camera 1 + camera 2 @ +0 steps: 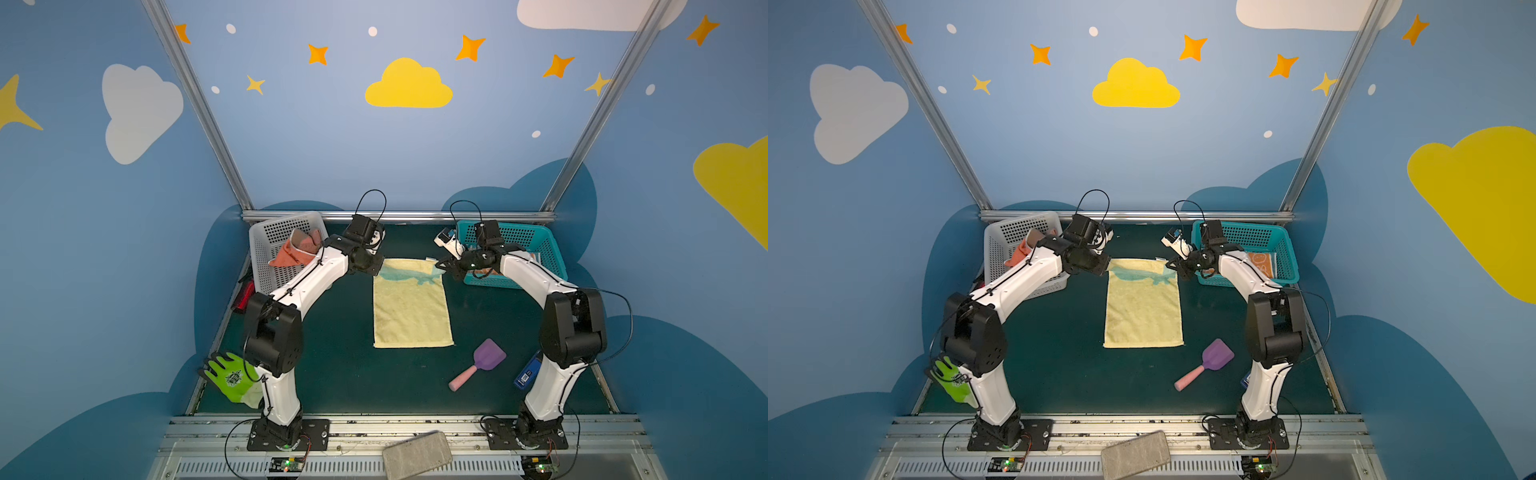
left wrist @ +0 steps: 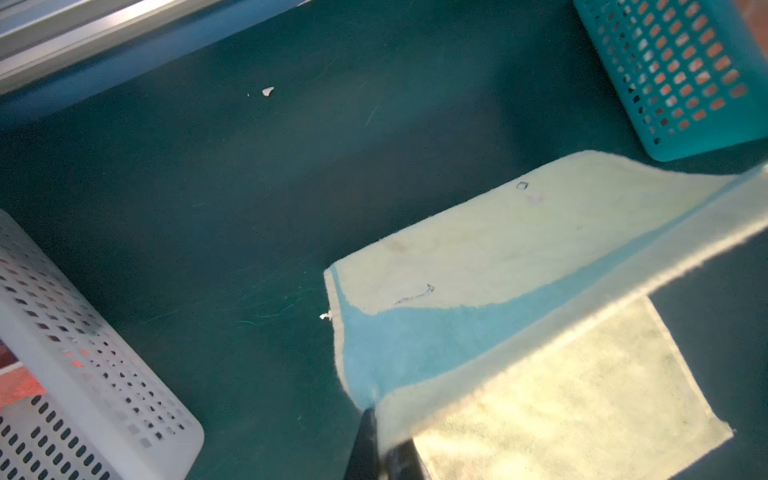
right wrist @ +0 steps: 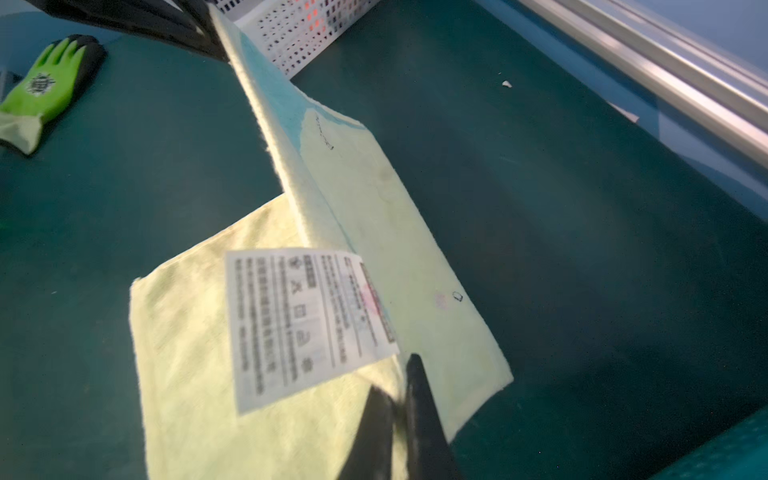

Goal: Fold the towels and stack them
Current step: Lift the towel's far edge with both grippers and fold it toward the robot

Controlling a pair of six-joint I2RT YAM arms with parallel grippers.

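In a top view the pale yellow, blue-banded terry towel [image 1: 411, 316] lies on the dark green counter [image 1: 332, 374], its far edge raised. The left wrist view shows the left fingers [image 2: 363, 449] pressed together on one far corner. In the right wrist view, the right fingers [image 3: 422, 399] pinch the other.

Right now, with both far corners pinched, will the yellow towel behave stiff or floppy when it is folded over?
Probably floppy: the yellow towel bends in a soft curve where its raised edge leaves the mat. Likely light, since the left end effector and right end effector hold it by corner pinches. Its care label may flap.
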